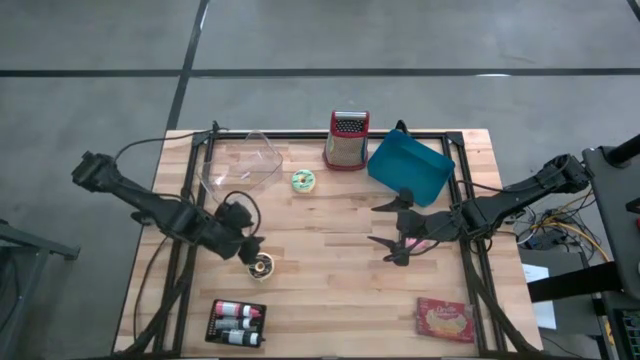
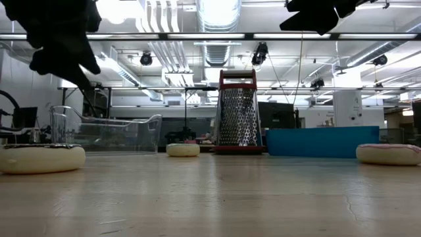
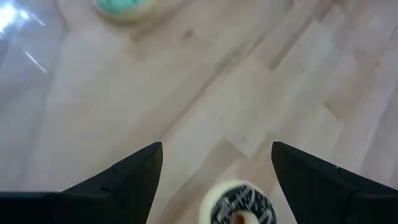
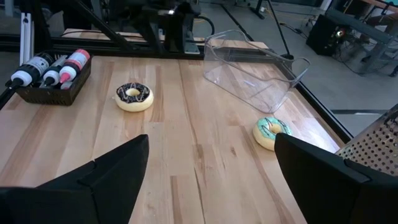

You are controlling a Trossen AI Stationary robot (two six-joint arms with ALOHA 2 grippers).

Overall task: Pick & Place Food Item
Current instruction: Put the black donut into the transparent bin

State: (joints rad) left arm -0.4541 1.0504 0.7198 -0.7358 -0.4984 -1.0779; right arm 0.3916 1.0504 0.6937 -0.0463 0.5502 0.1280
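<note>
A chocolate-iced donut (image 1: 262, 266) lies flat on the wooden table near its left front; it also shows in the left wrist view (image 3: 239, 204) and the low view (image 2: 39, 158). My left gripper (image 1: 250, 250) is open and empty, raised well above and beside it (image 3: 217, 168). A green-iced donut (image 1: 303, 180) lies farther back (image 4: 272, 132). A pink donut (image 1: 424, 241) lies under my right arm (image 2: 388, 153). My right gripper (image 1: 390, 228) is open and empty above the table's right middle (image 4: 211, 155).
A clear plastic container (image 1: 240, 165) lies at the back left, a metal grater (image 1: 347, 140) stands at the back middle, and a blue bin (image 1: 410, 168) is tilted at the back right. A rack of bottles (image 1: 237, 322) and a red packet (image 1: 445, 320) lie near the front edge.
</note>
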